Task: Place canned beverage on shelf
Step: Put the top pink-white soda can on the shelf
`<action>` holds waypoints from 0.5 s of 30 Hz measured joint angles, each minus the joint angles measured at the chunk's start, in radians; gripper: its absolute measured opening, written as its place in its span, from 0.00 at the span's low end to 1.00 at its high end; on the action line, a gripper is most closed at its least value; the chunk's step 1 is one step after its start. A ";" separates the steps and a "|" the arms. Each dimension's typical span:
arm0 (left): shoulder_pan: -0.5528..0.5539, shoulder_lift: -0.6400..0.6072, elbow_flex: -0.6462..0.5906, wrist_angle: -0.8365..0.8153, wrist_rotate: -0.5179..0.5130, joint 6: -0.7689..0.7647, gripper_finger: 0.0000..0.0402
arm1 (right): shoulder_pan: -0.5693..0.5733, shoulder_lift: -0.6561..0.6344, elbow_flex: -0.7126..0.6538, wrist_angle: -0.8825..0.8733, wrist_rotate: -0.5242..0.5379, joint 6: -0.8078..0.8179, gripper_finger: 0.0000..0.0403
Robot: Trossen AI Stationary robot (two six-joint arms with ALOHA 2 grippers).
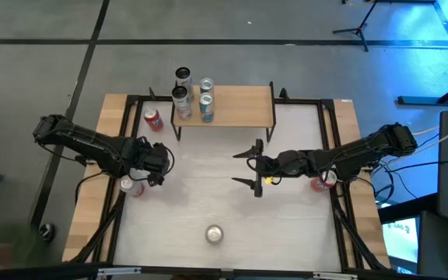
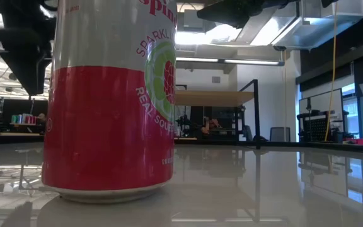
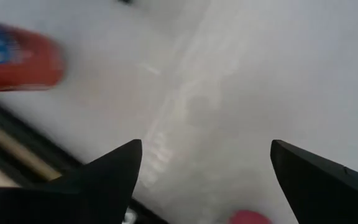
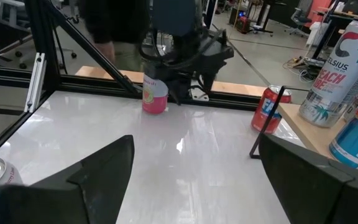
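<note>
The shelf [image 1: 236, 106], a light-wood board on black legs, stands at the table's far side with four cans [image 1: 181, 101] [image 1: 206, 109] on its left end. My left gripper [image 1: 157, 165] is open above the table's left part, fingers pointing down, beside a pink-and-white can [image 1: 131, 186] that stands on the table; its wrist view shows the gripper [image 3: 207, 168] empty. My right gripper [image 1: 249, 167] is open and empty over the table's middle, pointing left; its wrist view [image 4: 194, 168] shows the same. A red can [image 1: 153, 119] stands left of the shelf.
Two of the cans [image 1: 183, 75] [image 1: 206, 84] on the shelf stand behind the other two. A can [image 1: 214, 233] stands near the front edge, filling the low view [image 2: 109, 94]. Another can [image 1: 323, 181] stands beside my right arm. Black frame rails [image 1: 341, 155] run along the table's sides.
</note>
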 joint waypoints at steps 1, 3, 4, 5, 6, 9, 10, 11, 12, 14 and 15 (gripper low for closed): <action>0.001 0.000 -0.008 -0.006 -0.023 -0.002 0.87 | 0.000 0.000 0.000 0.000 0.000 0.000 0.85; 0.007 0.000 -0.019 -0.005 -0.050 -0.003 0.87 | 0.000 0.000 0.000 0.000 0.000 0.000 0.85; 0.010 0.000 -0.025 -0.005 -0.049 -0.003 0.87 | 0.000 0.000 0.000 0.000 0.000 0.000 0.85; 0.013 0.000 -0.030 -0.006 -0.049 -0.004 0.87 | 0.000 0.000 0.000 0.000 0.000 0.000 0.85; 0.017 0.000 -0.033 -0.006 -0.048 -0.006 0.87 | 0.000 0.000 0.000 0.000 0.000 0.000 0.85; 0.022 0.000 -0.037 -0.005 -0.032 -0.005 0.87 | 0.000 0.000 0.000 0.000 0.000 0.000 0.85; 0.024 0.000 -0.037 -0.005 -0.031 -0.005 0.87 | 0.000 0.000 0.000 0.000 0.000 0.000 0.85; 0.028 0.000 -0.037 -0.005 -0.026 -0.005 0.87 | 0.000 0.000 0.000 0.000 0.000 0.000 0.85; 0.033 0.000 -0.037 -0.005 -0.022 -0.007 0.87 | 0.000 0.000 0.000 0.000 0.000 0.000 0.85; 0.044 0.000 -0.037 -0.004 0.001 -0.010 0.87 | 0.000 0.000 0.000 0.000 0.000 0.000 0.85; 0.050 0.000 -0.037 -0.001 0.019 -0.010 0.88 | 0.000 0.000 0.000 0.000 0.000 0.000 0.85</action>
